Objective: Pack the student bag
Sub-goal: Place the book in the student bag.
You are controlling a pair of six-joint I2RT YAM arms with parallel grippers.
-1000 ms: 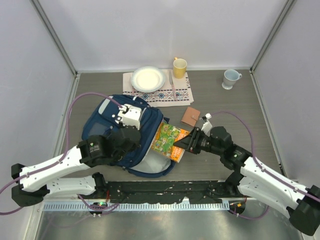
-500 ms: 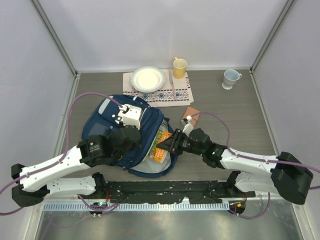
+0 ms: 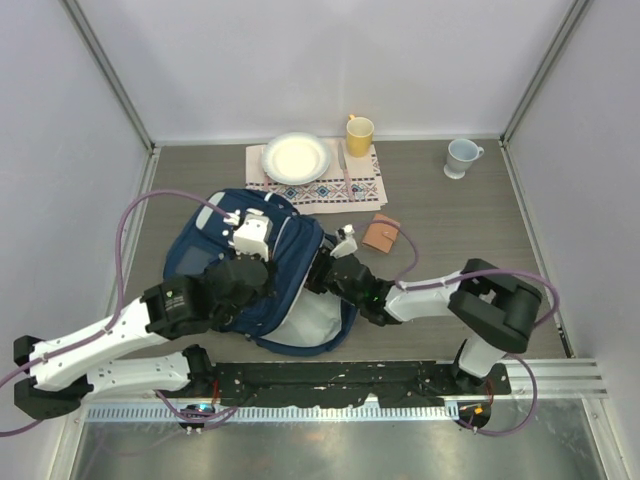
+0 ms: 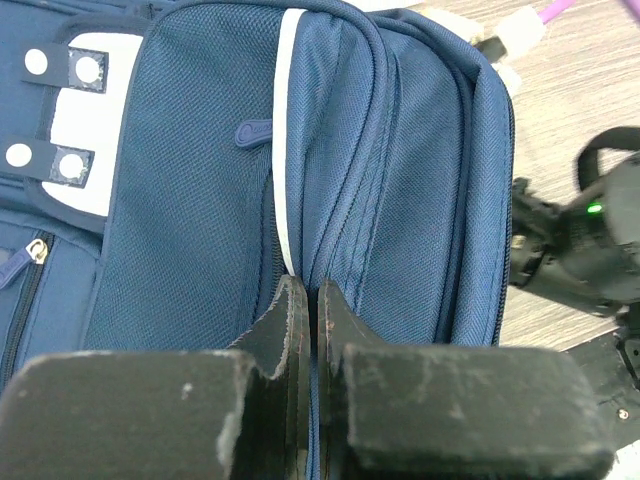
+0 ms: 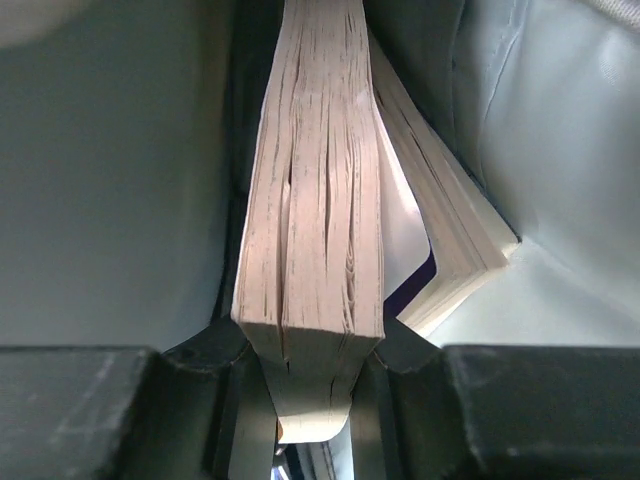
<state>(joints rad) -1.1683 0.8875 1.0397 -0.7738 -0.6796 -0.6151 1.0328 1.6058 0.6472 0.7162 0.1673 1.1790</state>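
Observation:
The student bag [image 3: 205, 255], a navy backpack, lies on its side left of the table's middle, its pale-lined mouth facing right. My left gripper [image 3: 262, 266] is shut on a fold of the bag's fabric [image 4: 200, 200] beside the white stripe [image 4: 288, 120], its fingertips [image 4: 292, 300] pressed together on the cloth. My right gripper [image 3: 322, 276] reaches into the bag's mouth and is mostly hidden from above. In the right wrist view the right gripper [image 5: 312, 345] is shut on a thick book [image 5: 315, 200] with pinkish page edges, inside the pale lining [image 5: 100, 150]. A second book [image 5: 450, 240] leans beside it.
A white plate [image 3: 296, 157] and a utensil [image 3: 342, 160] rest on a patterned cloth [image 3: 330, 192] at the back. A yellow mug [image 3: 359, 133] stands on the cloth and a pale cup [image 3: 461, 156] at the back right. A brown wallet [image 3: 381, 235] lies right of the bag.
My right arm has stretched left and carried the colourful book into the bag's mouth, so the book no longer shows from above. The left gripper kept its hold and shifted slightly.

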